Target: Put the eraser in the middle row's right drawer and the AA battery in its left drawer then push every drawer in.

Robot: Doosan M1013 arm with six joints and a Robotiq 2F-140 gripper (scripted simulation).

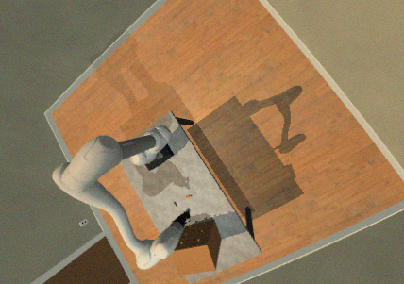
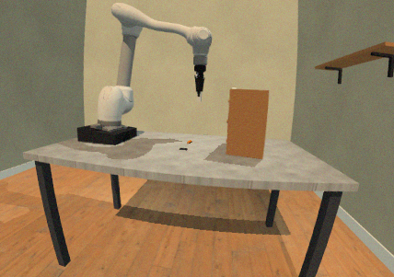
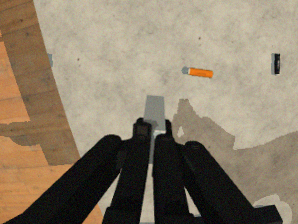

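Note:
The orange AA battery (image 1: 189,196) (image 2: 189,142) (image 3: 201,72) lies on the grey table (image 1: 208,188) (image 2: 276,169) (image 3: 125,50). The small dark eraser (image 1: 175,203) (image 2: 182,149) (image 3: 275,63) lies a short way from it, apart from it. The wooden chest (image 1: 203,246) (image 2: 248,123) stands upright on the table's right part, and no drawer sticks out. My gripper (image 1: 181,217) (image 2: 200,96) (image 3: 154,109) is shut and points straight down. It hangs high above the table, left of the chest and roughly over the battery. I see nothing held; only pale finger pads show at its tip.
The robot's dark base (image 2: 107,134) sits on the table's far left corner. A wall shelf (image 2: 359,56) hangs at the upper right, away from the table. The table's edge and the wooden floor (image 3: 25,125) show at the left of the wrist view.

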